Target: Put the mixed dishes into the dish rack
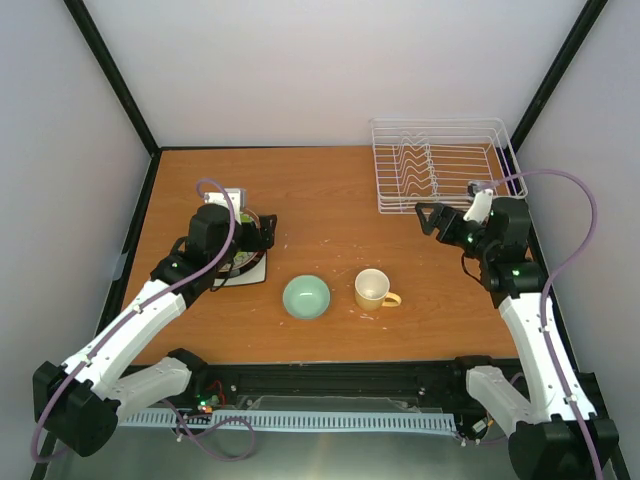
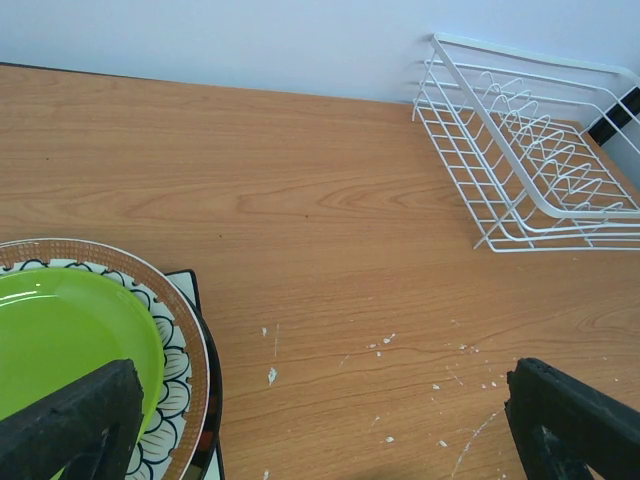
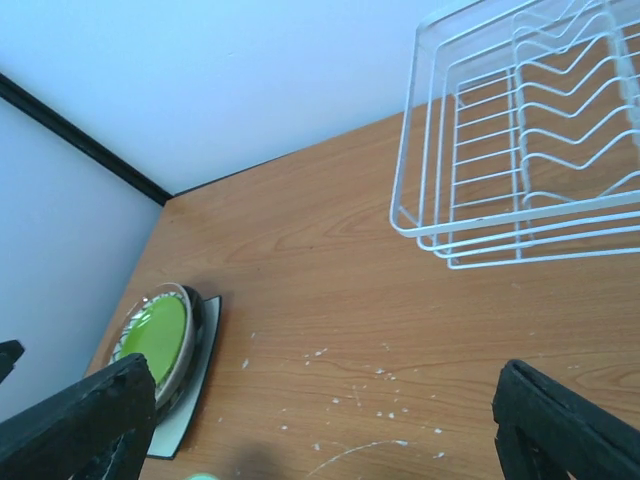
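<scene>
The mint-green bowl (image 1: 306, 296) and the yellow mug (image 1: 374, 289) stand side by side at the table's front middle. The plates lie stacked at the left: lime-green plate (image 2: 60, 340) on top, then the brown floral plate (image 2: 178, 345), the dark-rimmed plate (image 2: 213, 410) and the white square plate (image 1: 250, 270). My left gripper (image 1: 258, 238) is open and empty above the stack's right edge, one finger (image 2: 70, 430) over the green plate. The empty dish rack (image 1: 440, 165) stands at the back right. My right gripper (image 1: 428, 222) is open and empty in front of the rack.
White walls with black corner posts enclose the table. White scratch marks (image 2: 400, 350) dot the wood between the stack and the rack. The rack also shows in the left wrist view (image 2: 530, 170) and the right wrist view (image 3: 520, 150).
</scene>
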Controlling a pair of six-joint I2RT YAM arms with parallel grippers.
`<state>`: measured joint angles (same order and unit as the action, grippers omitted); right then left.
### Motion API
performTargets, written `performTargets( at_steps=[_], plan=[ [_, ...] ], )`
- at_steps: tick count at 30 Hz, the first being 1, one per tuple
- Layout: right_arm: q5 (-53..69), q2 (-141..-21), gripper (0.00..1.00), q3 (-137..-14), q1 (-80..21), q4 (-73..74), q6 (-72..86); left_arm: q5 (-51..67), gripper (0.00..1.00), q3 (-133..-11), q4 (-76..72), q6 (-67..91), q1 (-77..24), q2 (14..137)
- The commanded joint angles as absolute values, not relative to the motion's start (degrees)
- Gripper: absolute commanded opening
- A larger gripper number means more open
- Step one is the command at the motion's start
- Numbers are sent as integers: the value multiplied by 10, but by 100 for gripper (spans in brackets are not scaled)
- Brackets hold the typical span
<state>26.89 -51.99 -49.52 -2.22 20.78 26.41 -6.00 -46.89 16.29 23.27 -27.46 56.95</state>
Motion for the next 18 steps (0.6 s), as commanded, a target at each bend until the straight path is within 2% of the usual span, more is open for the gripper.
performTargets(
  at_steps=[1, 5, 7, 10, 14, 16, 18],
  plan=[
    [209, -507, 91, -508, -19, 256, 225, -63, 100, -472, 148, 228, -276, 568],
    [132, -510, 90, -537, -19, 293, 174, -53, 100, -475, 150, 236, -276, 585],
    [89, -534, 85, -572, -19, 306, 156, -51, 100, -486, 155, 234, -276, 599],
    [63, -631, 79, -679, -19, 362, 127, -43, 100, -510, 164, 225, -276, 627],
    [108, -797, 56, -846, -21, 462, 115, -32, 100, -533, 167, 214, -275, 657],
    [142, -852, 53, -895, -31, 479, 118, -29, 100, -540, 168, 210, -275, 668],
    [128, -886, 54, -931, -56, 480, 117, -25, 99, -547, 170, 209, -275, 676]
  ],
)
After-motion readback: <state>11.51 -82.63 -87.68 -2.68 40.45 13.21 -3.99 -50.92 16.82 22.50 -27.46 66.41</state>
